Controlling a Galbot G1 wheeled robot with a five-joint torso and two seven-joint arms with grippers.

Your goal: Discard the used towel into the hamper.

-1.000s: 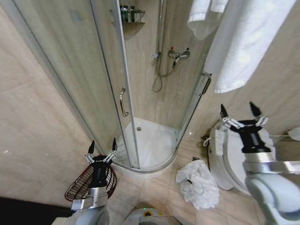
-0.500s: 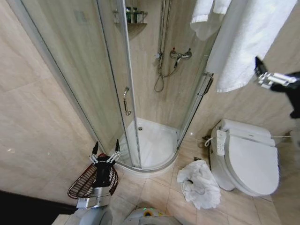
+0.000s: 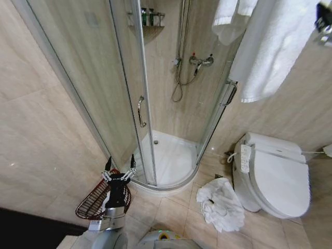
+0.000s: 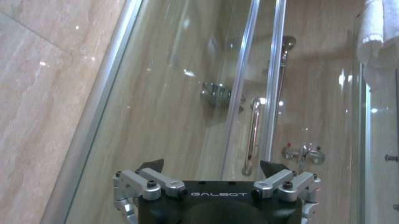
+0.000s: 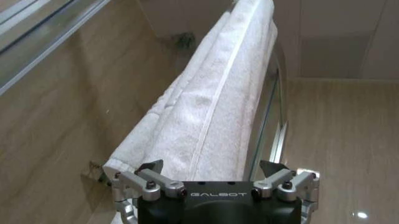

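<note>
With used towel (image 3: 220, 203) crumpled on floor, both tools spread empty, risk grabbing hung towel (image 5: 206, 107) instead.

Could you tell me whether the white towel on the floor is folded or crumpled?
Crumpled: the used towel lies in a loose heap on the floor tiles beside the toilet, outside the hamper.
</note>
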